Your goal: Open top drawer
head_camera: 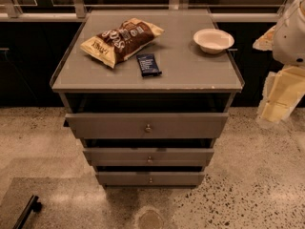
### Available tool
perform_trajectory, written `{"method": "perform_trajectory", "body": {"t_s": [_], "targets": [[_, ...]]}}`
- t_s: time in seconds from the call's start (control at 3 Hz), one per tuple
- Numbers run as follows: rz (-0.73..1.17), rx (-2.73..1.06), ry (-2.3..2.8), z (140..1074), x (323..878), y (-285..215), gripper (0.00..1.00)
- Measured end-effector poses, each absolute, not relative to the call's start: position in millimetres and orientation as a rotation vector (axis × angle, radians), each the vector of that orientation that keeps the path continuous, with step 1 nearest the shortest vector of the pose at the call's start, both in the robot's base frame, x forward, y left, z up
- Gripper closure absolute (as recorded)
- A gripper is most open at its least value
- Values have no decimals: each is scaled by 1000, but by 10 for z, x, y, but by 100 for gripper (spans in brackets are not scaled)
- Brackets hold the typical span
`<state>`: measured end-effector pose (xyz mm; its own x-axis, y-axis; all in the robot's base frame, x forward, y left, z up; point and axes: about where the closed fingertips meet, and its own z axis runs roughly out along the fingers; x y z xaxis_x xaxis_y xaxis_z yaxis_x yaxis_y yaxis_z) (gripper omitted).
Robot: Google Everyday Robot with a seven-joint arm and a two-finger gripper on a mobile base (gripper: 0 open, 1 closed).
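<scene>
The top drawer (147, 124) is the widest of three matte grey drawers in a low cabinet at the centre of the camera view. It has a small round metal knob (148, 127) at its centre. Its front stands out from the cabinet, with a dark gap showing between it and the countertop (190, 73). My arm's white and cream parts enter at the right edge. The gripper (279, 99) hangs there beside the cabinet's right side, apart from the drawer and its knob.
Two narrower grey drawers (149, 156) (150, 178) sit below the top one. On the countertop lie a chip bag (121, 39), a dark snack bar (148, 64) and a white bowl (213, 39). A black bar (26, 211) lies on the speckled floor at the lower left.
</scene>
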<state>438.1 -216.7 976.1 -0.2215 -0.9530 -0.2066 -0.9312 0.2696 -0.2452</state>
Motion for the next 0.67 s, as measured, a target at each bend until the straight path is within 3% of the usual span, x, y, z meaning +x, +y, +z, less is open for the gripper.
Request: {"method": "perform_trajectory", "body": {"t_s": [0.67], "targets": [[-132, -1708, 2216, 9731, 4387, -2128, 0]]}}
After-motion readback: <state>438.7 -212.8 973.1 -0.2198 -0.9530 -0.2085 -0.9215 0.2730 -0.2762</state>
